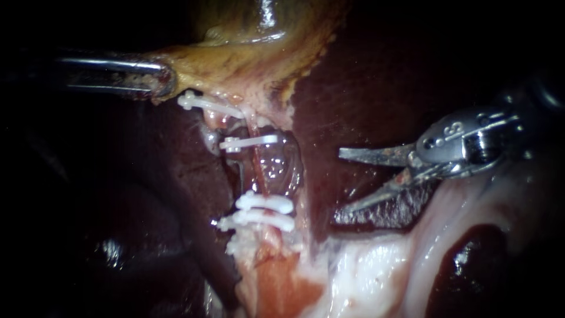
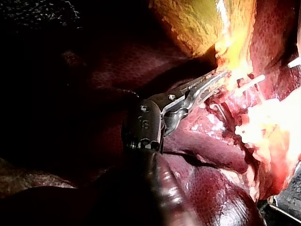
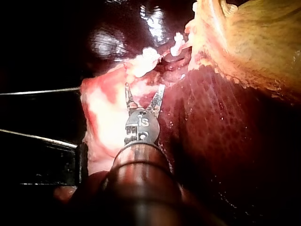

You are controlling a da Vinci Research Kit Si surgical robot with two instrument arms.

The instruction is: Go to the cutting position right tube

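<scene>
A thin reddish tube [image 1: 259,168] runs down the middle, crossed by white clips: one high up [image 1: 203,102], one below it [image 1: 248,142], and a pair lower down [image 1: 265,204]. I cannot tell if it is the right tube. My right instrument [image 1: 344,181] comes in from the right with its two blades open. It hangs over the liver, well to the right of the tube and touching nothing; its blades [image 3: 144,90] also stand spread in the right wrist view. My left instrument [image 1: 160,81] is shut on the yellowish gallbladder [image 1: 253,53] edge, as its jaws [image 2: 214,81] also show.
Dark red liver [image 1: 376,88] lies between the blades and the clipped tube. Pale white and pink tissue [image 1: 376,265] fills the lower right, below the right instrument. In the right wrist view, two thin metal rods [image 3: 37,92] lie to the side of the shaft.
</scene>
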